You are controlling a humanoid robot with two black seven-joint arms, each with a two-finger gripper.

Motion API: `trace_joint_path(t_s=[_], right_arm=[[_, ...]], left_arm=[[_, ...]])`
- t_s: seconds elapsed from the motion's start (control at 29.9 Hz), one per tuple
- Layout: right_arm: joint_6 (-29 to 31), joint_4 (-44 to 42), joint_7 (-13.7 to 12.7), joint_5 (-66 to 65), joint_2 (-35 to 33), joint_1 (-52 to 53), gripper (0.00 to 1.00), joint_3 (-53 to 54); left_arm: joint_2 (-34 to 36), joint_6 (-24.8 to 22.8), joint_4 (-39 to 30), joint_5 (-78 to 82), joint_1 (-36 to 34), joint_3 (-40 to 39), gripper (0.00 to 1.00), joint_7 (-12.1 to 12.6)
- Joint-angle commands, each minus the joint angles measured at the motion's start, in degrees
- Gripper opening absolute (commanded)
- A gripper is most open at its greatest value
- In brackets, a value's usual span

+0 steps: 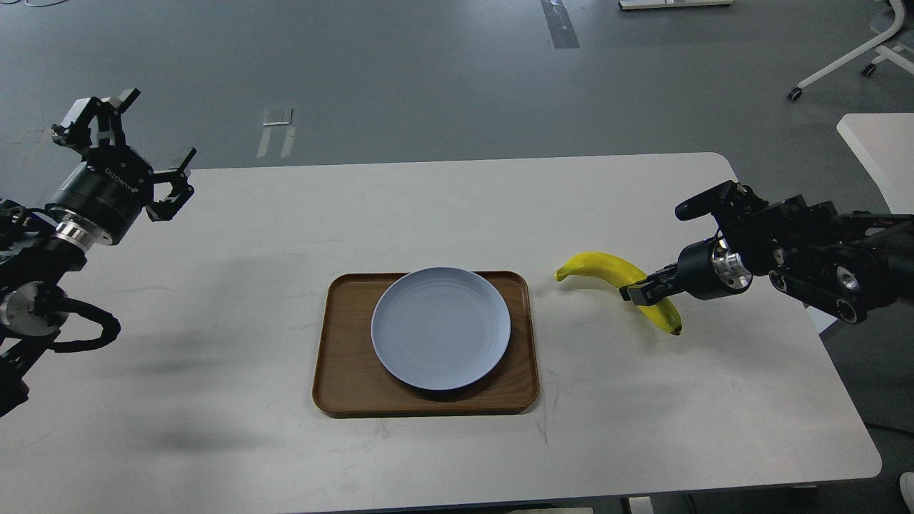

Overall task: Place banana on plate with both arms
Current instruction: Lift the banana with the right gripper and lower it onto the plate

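Observation:
The yellow banana (601,265) is to the right of the tray, its dark tip pointing toward the front right. My right gripper (638,293) comes in from the right and is shut on the banana's middle, holding it slightly off the white table (428,207). The pale blue-grey plate (440,328) sits empty on the brown wooden tray (343,389) at the table's centre. My left gripper (123,139) is open and empty, raised above the table's far left corner, well away from the plate.
A second white table (882,146) stands off the right edge, close behind my right arm. A chair base on wheels (850,61) is on the grey floor at the far right.

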Motion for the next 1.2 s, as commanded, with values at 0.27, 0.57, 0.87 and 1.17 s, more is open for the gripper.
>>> trace_joint_path(t_s=[0.27,0.57,0.87,1.17], right_arm=[[1.56,3.17,0.00,2.20,9.33,10.16,0.00,-0.94],[2.71,1.59,0.00,5.36,21.90,10.42,0.00,-6.57],[2.71,-0.17,0.00,9.41,26.74,9.46,0.05,-7.36],[2.44,-1.40,0.00,9.59,26.75,8.05,0.82,-6.57]], left_arm=[[-0.06,0.00,-0.09,-0.04,-0.19,-0.08,0.99,0.00],[0.21,0.00,-0.35,-0.04,-0.36,-0.08,0.99,0.00],[0.56,0.00,-0.35,0.05,-0.36,0.01,0.99,0.00],[0.38,0.00,-0.35,-0.03,-0.72,0.01,0.99,0.00]])
